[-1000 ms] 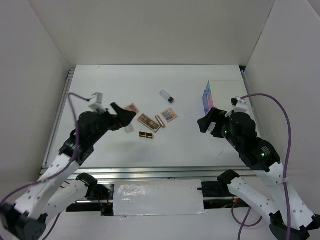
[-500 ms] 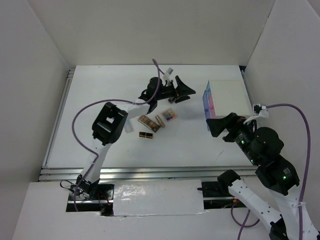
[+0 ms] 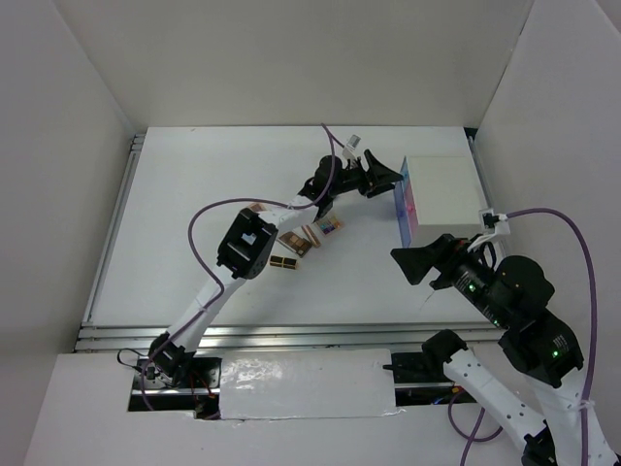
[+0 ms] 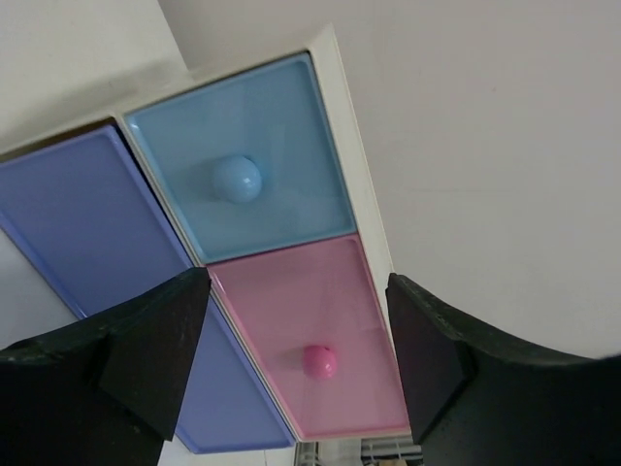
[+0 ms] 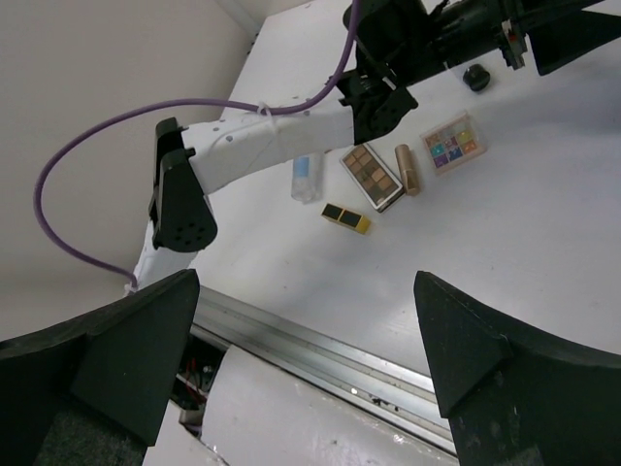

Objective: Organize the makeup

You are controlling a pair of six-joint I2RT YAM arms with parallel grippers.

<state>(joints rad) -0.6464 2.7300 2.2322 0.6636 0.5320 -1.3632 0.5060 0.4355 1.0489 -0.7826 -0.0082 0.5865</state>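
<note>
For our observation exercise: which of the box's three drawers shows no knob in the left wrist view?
The long violet-blue drawer; the light-blue drawer and the pink drawer each show a round knob.

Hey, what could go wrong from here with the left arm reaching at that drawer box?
1. The left gripper is open facing the pink drawer, but the knob sits below the fingertip line. Closing may miss it or shove the white box.
2. That arm stretches over the palettes; dropping lower might sweep them.
3. The right gripper hovers near the box front; a pulled drawer may hit it.
</note>
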